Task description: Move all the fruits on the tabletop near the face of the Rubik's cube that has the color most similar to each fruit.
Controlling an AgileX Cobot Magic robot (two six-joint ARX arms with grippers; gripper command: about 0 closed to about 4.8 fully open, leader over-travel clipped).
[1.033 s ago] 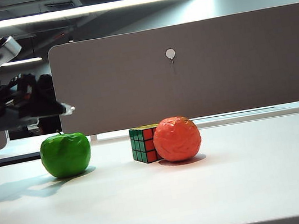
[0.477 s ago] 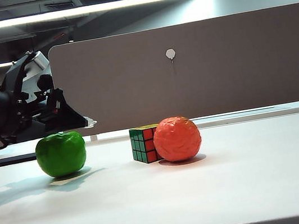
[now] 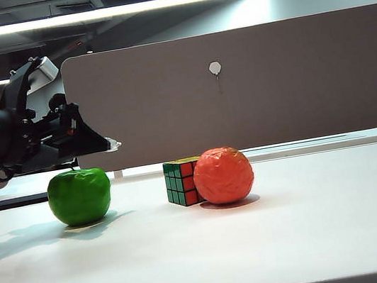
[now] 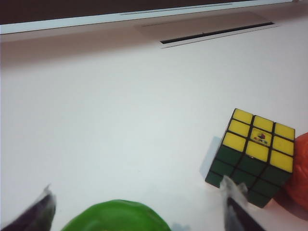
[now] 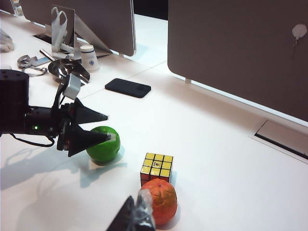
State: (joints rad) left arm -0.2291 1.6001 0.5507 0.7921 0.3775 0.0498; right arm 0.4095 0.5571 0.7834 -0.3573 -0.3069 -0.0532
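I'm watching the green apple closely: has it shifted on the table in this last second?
Yes. The green apple sits slightly further left, away from the unmoved Rubik's cube, with the open left gripper above it.

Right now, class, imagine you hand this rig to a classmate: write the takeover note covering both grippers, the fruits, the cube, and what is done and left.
Left gripper: open, above the green apple, not touching it.
Right gripper: shut, empty, raised away from the fruit.
Orange-red fruit: against the Rubik's cube, beside its orange-red face. Done.
Apple sits apart, on the cube's green side.
Left: grasp the apple and bring it close to the green face.
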